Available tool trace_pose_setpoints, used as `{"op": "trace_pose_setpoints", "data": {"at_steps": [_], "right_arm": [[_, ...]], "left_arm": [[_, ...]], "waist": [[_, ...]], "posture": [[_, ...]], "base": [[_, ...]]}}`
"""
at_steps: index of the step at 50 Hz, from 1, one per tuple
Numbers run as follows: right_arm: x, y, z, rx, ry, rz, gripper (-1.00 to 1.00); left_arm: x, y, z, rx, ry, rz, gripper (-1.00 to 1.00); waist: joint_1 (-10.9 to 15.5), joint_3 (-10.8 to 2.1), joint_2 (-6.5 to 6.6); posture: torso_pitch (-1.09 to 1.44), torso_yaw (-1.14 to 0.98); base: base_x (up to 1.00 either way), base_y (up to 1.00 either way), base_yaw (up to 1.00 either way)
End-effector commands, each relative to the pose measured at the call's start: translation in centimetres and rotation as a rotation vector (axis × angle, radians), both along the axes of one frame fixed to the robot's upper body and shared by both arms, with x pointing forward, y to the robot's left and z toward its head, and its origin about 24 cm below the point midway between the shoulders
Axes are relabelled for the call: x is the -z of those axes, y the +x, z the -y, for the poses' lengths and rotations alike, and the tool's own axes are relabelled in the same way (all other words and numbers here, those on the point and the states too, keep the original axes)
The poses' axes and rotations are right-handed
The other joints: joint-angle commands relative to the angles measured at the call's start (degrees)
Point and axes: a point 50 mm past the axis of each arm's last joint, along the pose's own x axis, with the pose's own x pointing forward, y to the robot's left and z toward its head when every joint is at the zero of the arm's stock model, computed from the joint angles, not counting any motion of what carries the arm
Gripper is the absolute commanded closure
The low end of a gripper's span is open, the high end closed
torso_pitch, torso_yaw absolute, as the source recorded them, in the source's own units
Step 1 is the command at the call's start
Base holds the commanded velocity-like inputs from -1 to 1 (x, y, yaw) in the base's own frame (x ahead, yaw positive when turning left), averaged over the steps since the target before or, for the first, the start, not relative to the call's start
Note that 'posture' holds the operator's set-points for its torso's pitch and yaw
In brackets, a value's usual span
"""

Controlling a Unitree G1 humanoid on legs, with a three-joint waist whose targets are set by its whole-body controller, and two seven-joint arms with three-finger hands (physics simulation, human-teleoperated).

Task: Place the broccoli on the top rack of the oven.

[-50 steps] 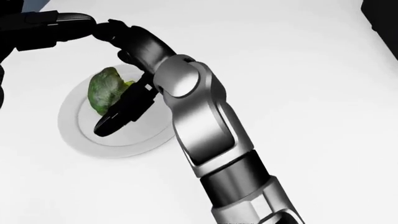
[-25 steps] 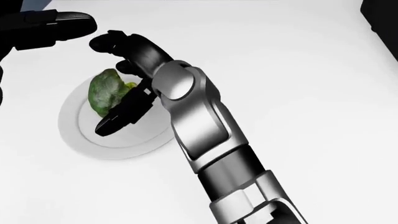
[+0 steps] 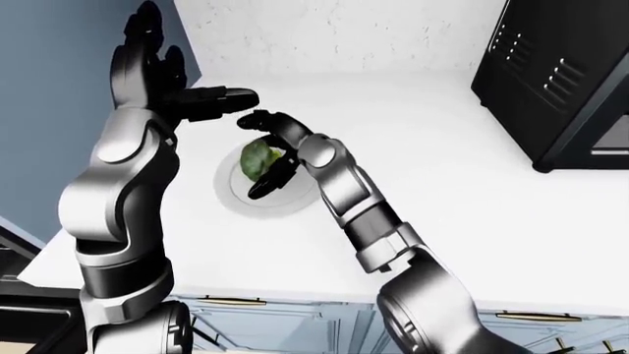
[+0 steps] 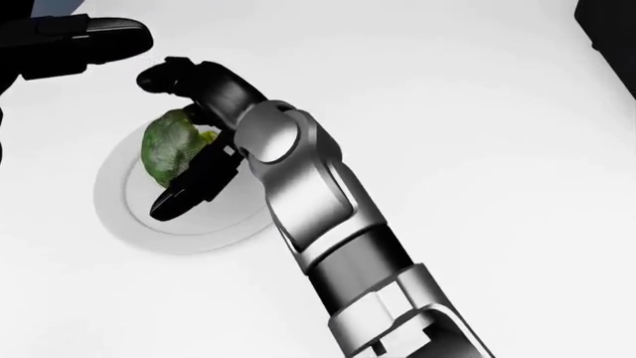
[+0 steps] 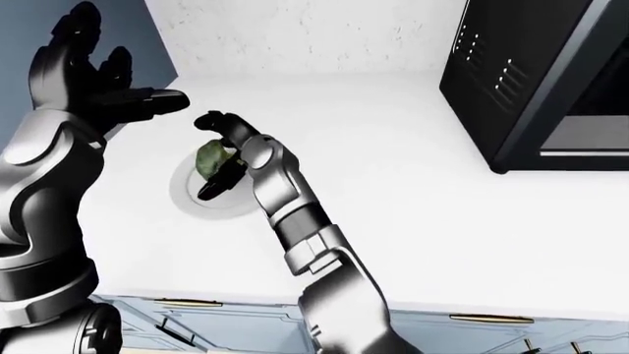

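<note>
The green broccoli [image 4: 164,153] lies on the left part of a white plate [image 4: 203,227] on the white counter. My right hand [image 4: 171,140] reaches over the plate from the lower right and is open. One dark finger [image 4: 164,74] curls above the broccoli and another [image 4: 184,194] stretches below it. The fingers stand about the broccoli without closing on it. My left hand [image 3: 186,74] is raised above and left of the plate, open with fingers spread, holding nothing. The black oven [image 5: 531,81] stands at the right of the counter.
The white counter [image 3: 462,192] spreads between the plate and the oven, with a white wall [image 3: 344,37] behind it. Pale blue drawer fronts [image 5: 492,328] run below the counter edge. A blue-grey wall [image 3: 49,110] borders the left.
My right hand's upper finger has crept a little left and down toward the broccoli, and the forearm has shifted slightly left. The broccoli stays on the plate.
</note>
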Motion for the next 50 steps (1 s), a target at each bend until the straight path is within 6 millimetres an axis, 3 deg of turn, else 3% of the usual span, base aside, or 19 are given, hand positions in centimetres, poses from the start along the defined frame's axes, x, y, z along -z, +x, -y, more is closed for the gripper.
{"op": "trace_pose_setpoints", "data": {"at_steps": [1,27,50], "right_arm": [[-2.6,-0.2,-0.6,-0.024,0.030,0.107,-0.56],[-1.8,-0.2,-1.3,-0.037,-0.045,0.200,-0.40],[-2.3,-0.2,-1.5,-0.032,-0.065,0.235,0.04]], "left_arm": [[-1.8,-0.7,0.0,-0.003,0.004,0.091,-1.00],[-1.9,-0.6,0.0,-0.002,0.004,0.093,-1.00],[-1.9,-0.6,-0.1,-0.006,0.000,0.095,-1.00]], "waist": [[0.0,-1.71,0.39],[0.0,-1.77,0.45],[-0.1,-1.83,0.44]], "posture": [[0.00,0.00],[0.00,0.00],[0.00,0.00]], "base": [[0.00,0.00,0.00],[0.00,0.00,0.00],[0.00,0.00,0.00]]}}
